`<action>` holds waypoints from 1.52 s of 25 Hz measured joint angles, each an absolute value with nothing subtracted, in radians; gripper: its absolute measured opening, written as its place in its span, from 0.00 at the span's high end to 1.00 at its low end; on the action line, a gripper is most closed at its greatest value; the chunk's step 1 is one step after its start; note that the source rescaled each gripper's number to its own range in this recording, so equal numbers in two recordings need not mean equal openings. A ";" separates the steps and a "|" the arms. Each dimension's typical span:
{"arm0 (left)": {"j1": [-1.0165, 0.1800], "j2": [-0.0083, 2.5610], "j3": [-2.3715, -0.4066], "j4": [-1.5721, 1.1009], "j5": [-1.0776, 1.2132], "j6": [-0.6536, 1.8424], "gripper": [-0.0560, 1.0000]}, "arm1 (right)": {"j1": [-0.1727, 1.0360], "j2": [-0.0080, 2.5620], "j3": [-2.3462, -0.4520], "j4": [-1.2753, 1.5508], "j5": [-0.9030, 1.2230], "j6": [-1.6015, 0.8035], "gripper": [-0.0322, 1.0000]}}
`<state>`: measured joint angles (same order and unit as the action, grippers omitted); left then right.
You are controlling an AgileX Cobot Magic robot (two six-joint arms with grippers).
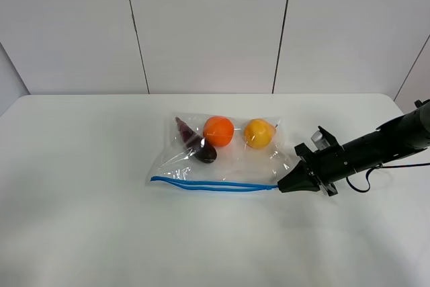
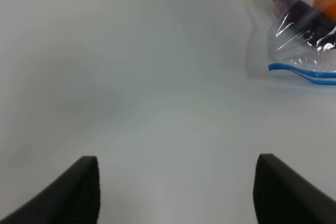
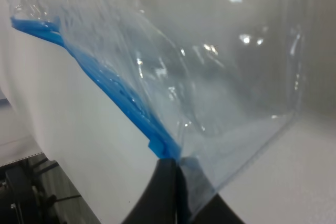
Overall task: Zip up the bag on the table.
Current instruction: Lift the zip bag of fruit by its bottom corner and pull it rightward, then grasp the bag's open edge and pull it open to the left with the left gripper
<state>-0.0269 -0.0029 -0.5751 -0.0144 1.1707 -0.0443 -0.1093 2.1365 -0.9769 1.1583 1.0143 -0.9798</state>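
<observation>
Our right gripper point(image 3: 175, 167) has its dark fingertips point(image 3: 164, 182) pressed together on a corner of the bag point(image 3: 220, 77), right where the blue zip strip point(image 3: 105, 85) ends. Up this close the crinkled film blurs, and we can make out only the table through it. From the high camera the right gripper point(image 1: 282, 187) meets the bag point(image 1: 232, 159) at its right corner. The zip strip's point(image 1: 208, 184) two blue lines run slightly apart and join at the pinch. Our left gripper point(image 2: 177, 163) is spread wide over bare table point(image 2: 131, 77), gripping nothing. Only the ends of its fingers point(image 2: 79, 190) show, cut off by the frame edge, and the bag point(image 2: 299, 35) is cropped at that view's border. The bag lies flat near the middle of the white table point(image 1: 80, 206). Inside it are an orange fruit point(image 1: 218, 130), a yellow fruit point(image 1: 259, 133) and a dark purple piece point(image 1: 196, 144), which we cannot identify.
</observation>
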 joint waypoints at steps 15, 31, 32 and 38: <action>-0.027 -0.003 -0.575 -0.014 1.171 -0.044 0.18 | -0.109 2.137 -1.076 1.138 1.142 -0.925 0.97; -0.027 -0.003 -0.575 -0.014 1.171 -0.044 0.18 | -0.109 2.013 -1.135 1.117 1.201 -0.776 0.97; -0.027 -0.003 -0.575 -0.014 1.171 -0.044 0.18 | -0.109 2.009 -1.135 1.114 1.201 -0.776 0.97; -0.027 -0.003 -0.575 -0.014 1.171 -0.044 0.18 | -0.109 2.007 -1.135 1.107 1.202 -0.776 0.97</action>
<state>-0.0269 -0.0029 -0.5751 -0.0144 1.1707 -0.0443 -0.1093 2.0073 -1.1351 1.1067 1.2024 -0.7765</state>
